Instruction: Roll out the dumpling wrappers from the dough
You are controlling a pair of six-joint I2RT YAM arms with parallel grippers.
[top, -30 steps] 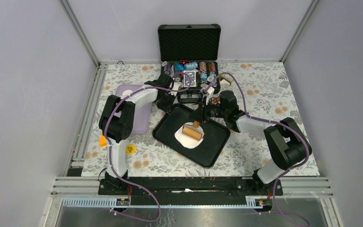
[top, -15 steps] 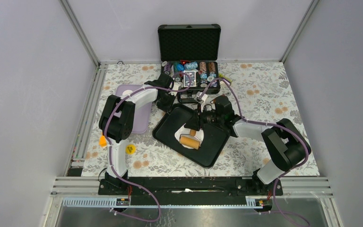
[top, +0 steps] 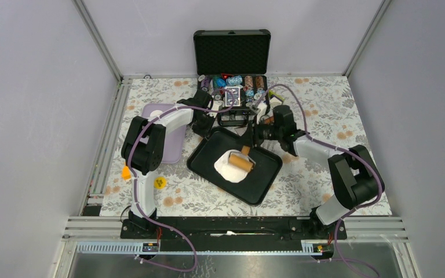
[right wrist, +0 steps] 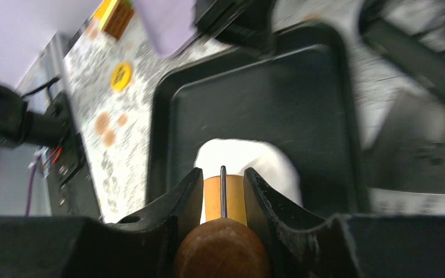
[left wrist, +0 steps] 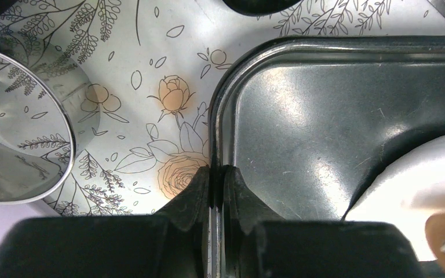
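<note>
A flat white dough (top: pixel 227 166) lies in the middle of a black tray (top: pixel 262 182). A wooden roller (top: pixel 240 161) rests on the dough's far right part. My right gripper (top: pixel 248 147) is shut on the roller's brown handle (right wrist: pixel 221 250), with the roller drum (right wrist: pixel 211 197) and dough (right wrist: pixel 266 162) ahead of the fingers. My left gripper (top: pixel 210 128) is shut on the tray's far left rim (left wrist: pixel 215 147); the dough's edge (left wrist: pixel 405 185) shows at the right of the left wrist view. No neat round wrappers show.
A steel ring cutter (left wrist: pixel 17 124) stands on the flowered cloth left of the tray. A lilac container (top: pixel 168 136) lies under the left arm. An open black case (top: pixel 232 55) with chips stands at the back. A yellow disc (top: pixel 160 183) lies near the left.
My right gripper pushed the roller toward the near left of the dough, then drew it back toward the far right. The left gripper has stayed on the tray rim.
</note>
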